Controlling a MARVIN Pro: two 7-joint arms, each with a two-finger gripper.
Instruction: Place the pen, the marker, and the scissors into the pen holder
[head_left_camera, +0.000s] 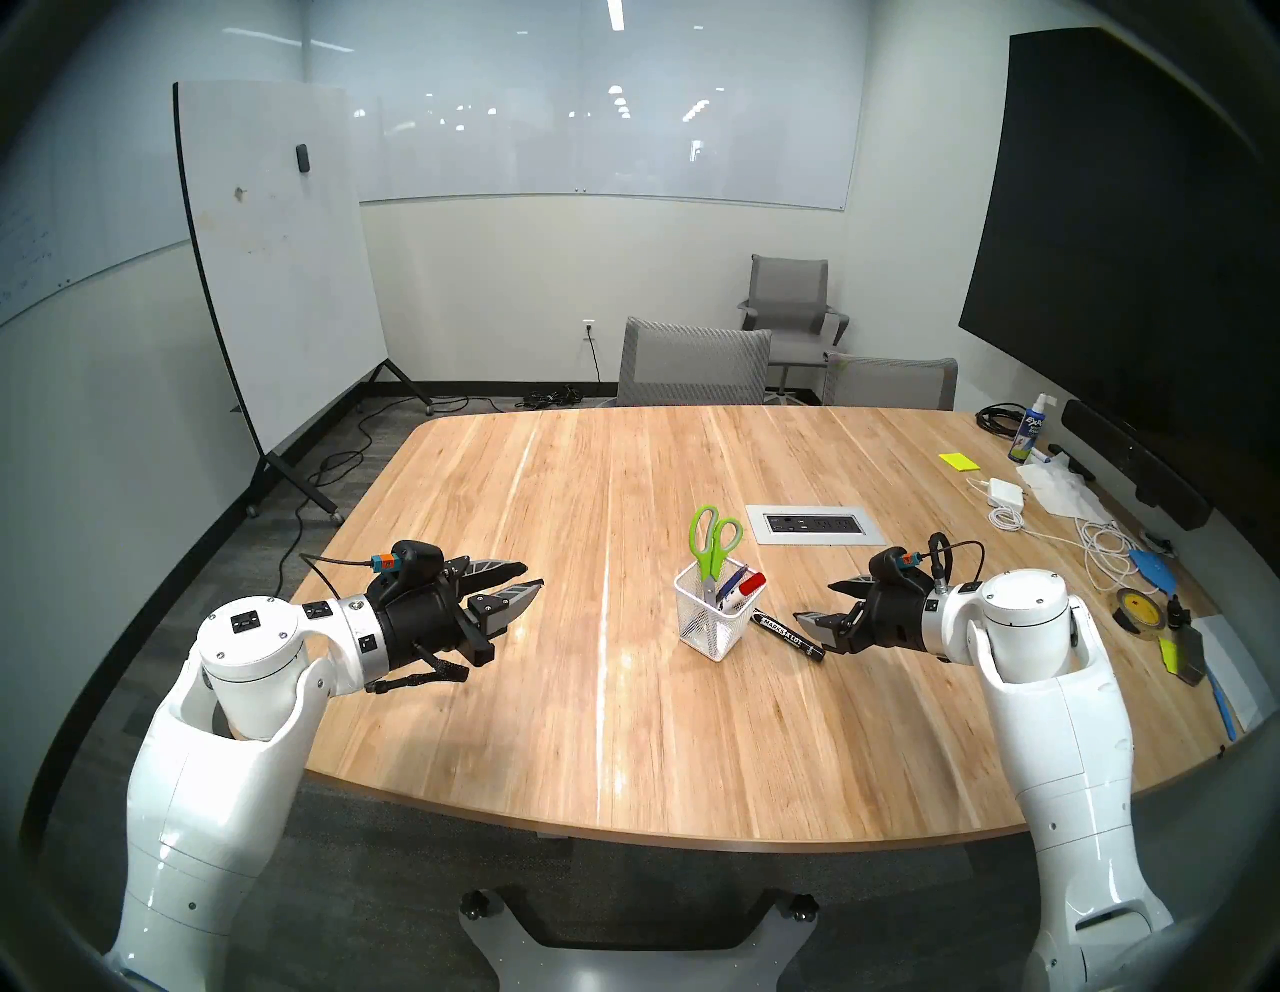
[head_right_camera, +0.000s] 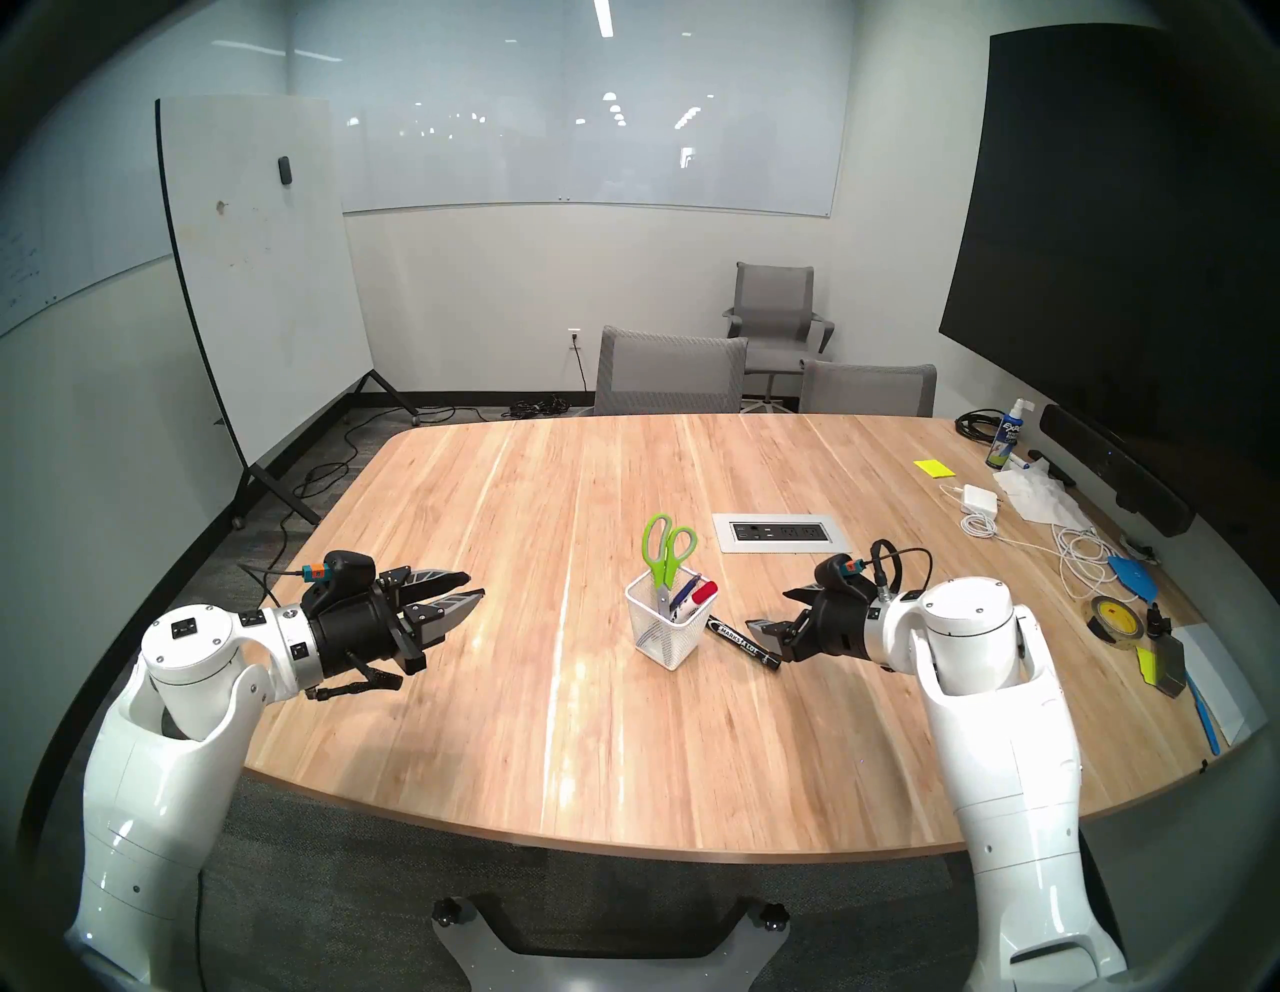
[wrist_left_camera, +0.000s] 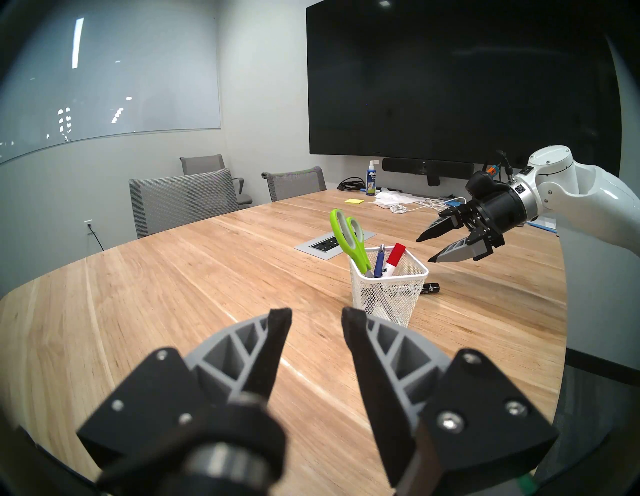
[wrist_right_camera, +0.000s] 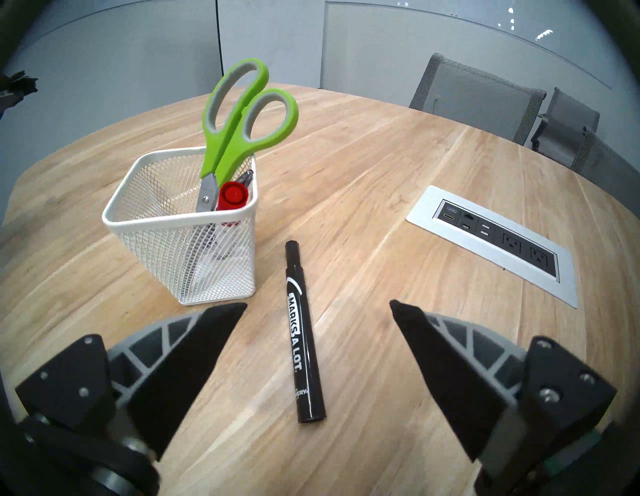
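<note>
1. One white mesh pen holder (wrist_right_camera: 180, 218), standing upright mid-tabletop (head_left_camera: 554, 485).
2. Inside that holder, three things:
   - one pair of scissors (wrist_right_camera: 242, 114), blades down, lime-green loops sticking well above the rim
   - one slim blue pen (wrist_left_camera: 379, 261), leaning in the same corner
   - one red-capped white marker (wrist_right_camera: 233, 197), cap up, right next to the pen
3. One black marker (wrist_right_camera: 303, 339) not in there yet. Lying flat on the wood just beside the holder, not touching it, cap end toward the holder.
4. Two arms, one tool each:
   - right tool (wrist_right_camera: 318, 304): spread wide, gripping nothing, tilted down over the black marker, one finger on each side of it in the wrist view, not touching it
   - left tool (wrist_left_camera: 315, 313): parted with a narrower gap, nothing between the fingers, hanging over bare wood well off to the holder's other side
5. One silver power-socket panel (wrist_right_camera: 491, 242) set into the wood beyond the holder.
6. Three grey chairs (head_left_camera: 692, 360) at the far end.
</note>
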